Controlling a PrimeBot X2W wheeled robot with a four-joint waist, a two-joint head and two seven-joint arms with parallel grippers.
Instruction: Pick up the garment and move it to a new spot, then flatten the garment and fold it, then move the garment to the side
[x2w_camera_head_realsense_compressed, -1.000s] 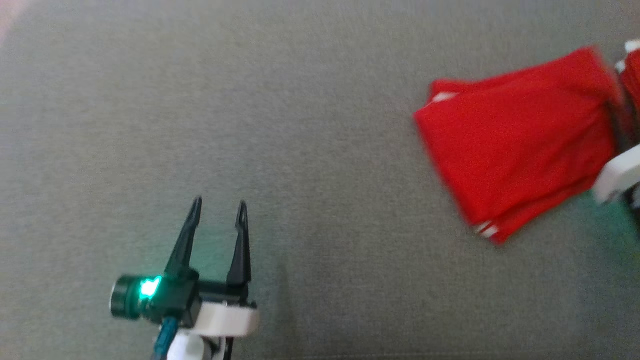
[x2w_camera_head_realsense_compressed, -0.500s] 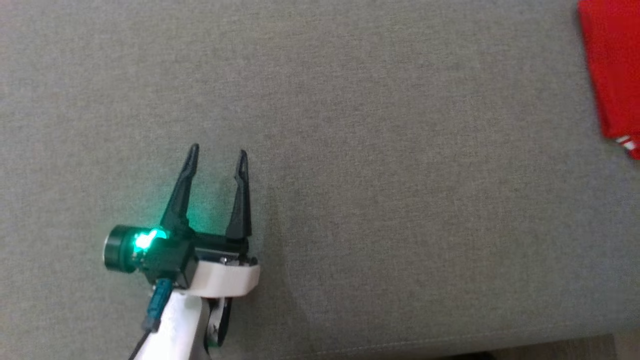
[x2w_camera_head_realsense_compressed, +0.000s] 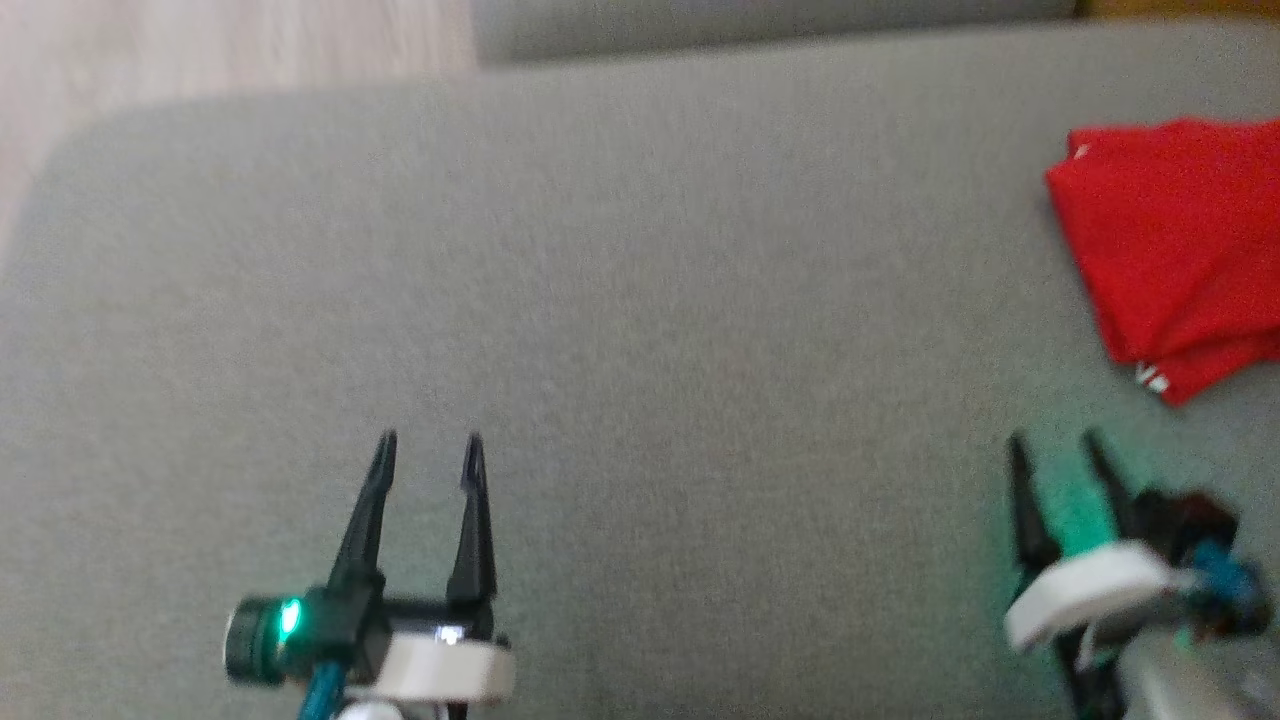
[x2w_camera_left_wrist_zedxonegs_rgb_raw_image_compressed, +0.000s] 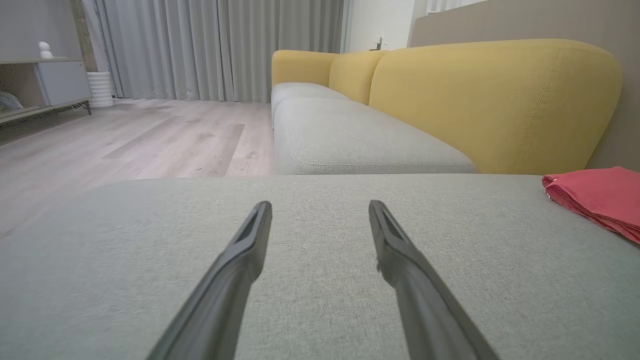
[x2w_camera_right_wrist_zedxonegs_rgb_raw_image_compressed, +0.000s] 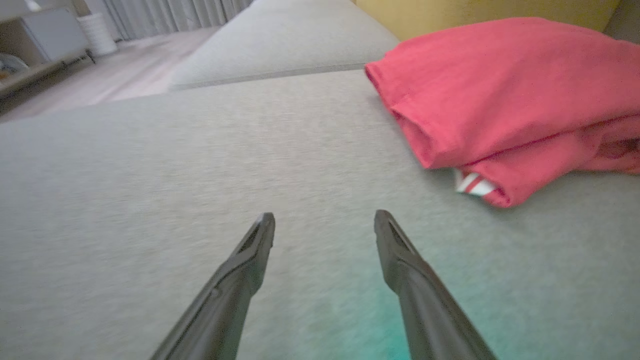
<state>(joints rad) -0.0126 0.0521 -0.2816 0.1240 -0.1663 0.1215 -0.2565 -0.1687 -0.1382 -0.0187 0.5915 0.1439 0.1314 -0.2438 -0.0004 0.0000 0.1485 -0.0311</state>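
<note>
Quick look from the operator seat. The garment (x2w_camera_head_realsense_compressed: 1175, 240) is a red, soft-looking knit, folded into a rough rectangle with stacked layers. It lies on the grey seat cushion (x2w_camera_head_realsense_compressed: 640, 300) over on the right, with its far edge close to the yellow backrest (x2w_camera_left_wrist_zedxonegs_rgb_raw_image_compressed: 490, 100). In the right wrist view the garment (x2w_camera_right_wrist_zedxonegs_rgb_raw_image_compressed: 500, 100) has rounded, puffy fold edges, and a bit of white striped trim (x2w_camera_right_wrist_zedxonegs_rgb_raw_image_compressed: 472, 184) pokes out at the bottom layer's corner.

The cushion has a fine woven texture, matte, with a rounded corner at the far left. Pale wood-plank floor (x2w_camera_head_realsense_compressed: 200, 50) shows beyond it. The backrest is plump and smooth-curved with a stitched seam.

The left fingers (x2w_camera_head_realsense_compressed: 365, 530) are spread apart with nothing between them. They're long, dark and tapering to points, and they hover low over bare cushion, well apart from the garment. The same goes in their own camera, where the left fingers (x2w_camera_left_wrist_zedxonegs_rgb_raw_image_compressed: 240, 265) look like matte dark plastic with a hollow groove near the tips.

The right fingers (x2w_camera_head_realsense_compressed: 1025, 520) are also spread and hold nothing. They sit near the garment but aren't touching it; it's ahead and to their right. The right fingers (x2w_camera_right_wrist_zedxonegs_rgb_raw_image_compressed: 240, 280) have a green glow on the fabric below them.
</note>
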